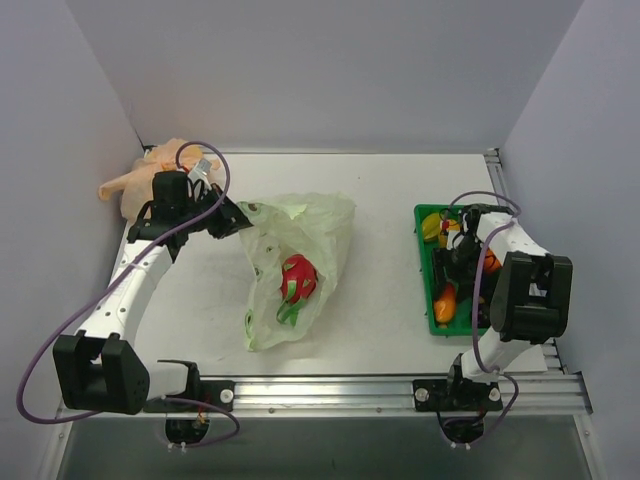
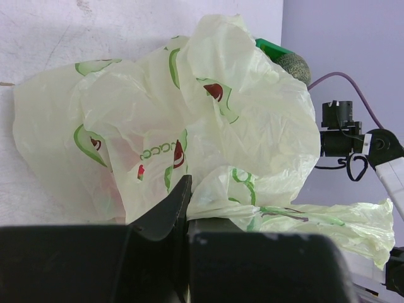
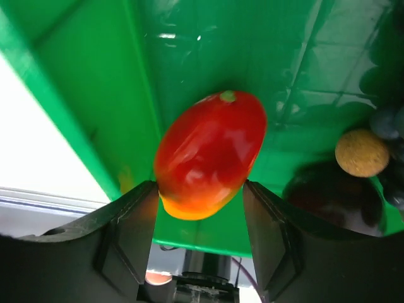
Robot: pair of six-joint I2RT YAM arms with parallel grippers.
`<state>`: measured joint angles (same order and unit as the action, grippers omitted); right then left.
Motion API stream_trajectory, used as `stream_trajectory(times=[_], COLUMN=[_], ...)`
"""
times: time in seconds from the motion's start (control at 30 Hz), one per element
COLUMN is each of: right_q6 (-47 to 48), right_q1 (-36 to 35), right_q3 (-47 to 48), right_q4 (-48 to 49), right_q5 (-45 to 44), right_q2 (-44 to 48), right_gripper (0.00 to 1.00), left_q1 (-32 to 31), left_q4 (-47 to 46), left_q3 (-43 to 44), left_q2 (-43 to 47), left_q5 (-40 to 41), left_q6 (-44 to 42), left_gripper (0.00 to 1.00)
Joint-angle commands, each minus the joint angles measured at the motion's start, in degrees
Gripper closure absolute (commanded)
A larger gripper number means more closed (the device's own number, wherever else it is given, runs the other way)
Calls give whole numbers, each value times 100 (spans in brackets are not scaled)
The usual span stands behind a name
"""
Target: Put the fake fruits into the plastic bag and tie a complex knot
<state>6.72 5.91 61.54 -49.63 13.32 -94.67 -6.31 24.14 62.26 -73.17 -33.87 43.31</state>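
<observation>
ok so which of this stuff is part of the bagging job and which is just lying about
In the job: green bag, pinched by the left fingers; dragon fruit inside it; mango between the right fingers; other fruits in the tray.
Lying about: peach bag at the far left corner.

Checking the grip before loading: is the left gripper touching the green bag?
Touching. The left wrist view shows the left gripper shut on a fold of the pale green plastic bag.
</observation>
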Motion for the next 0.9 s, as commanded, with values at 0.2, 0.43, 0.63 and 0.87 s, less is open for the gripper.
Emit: stream_trajectory(times=[0.2, 0.43, 0.63, 0.87], right_q6=[-136, 13, 207, 321], right_q1=[103, 507, 657, 359], right_q3=[-54, 402, 1157, 1869], right_q4=[-21, -337, -539, -574], right_q5=[-5, 618, 1699, 2551], right_q2=[-376, -184, 765, 1521], right_gripper=[51, 88, 100, 100], left_q1=[-20, -29, -29, -20], left_q4=[-375, -445, -428, -419], left_q3=[14, -3, 32, 84], left_q2=[31, 4, -5, -92], left_q5=[-15, -50, -67, -85], left_q6=[46, 178, 187, 187], left_gripper=[95, 95, 95, 95])
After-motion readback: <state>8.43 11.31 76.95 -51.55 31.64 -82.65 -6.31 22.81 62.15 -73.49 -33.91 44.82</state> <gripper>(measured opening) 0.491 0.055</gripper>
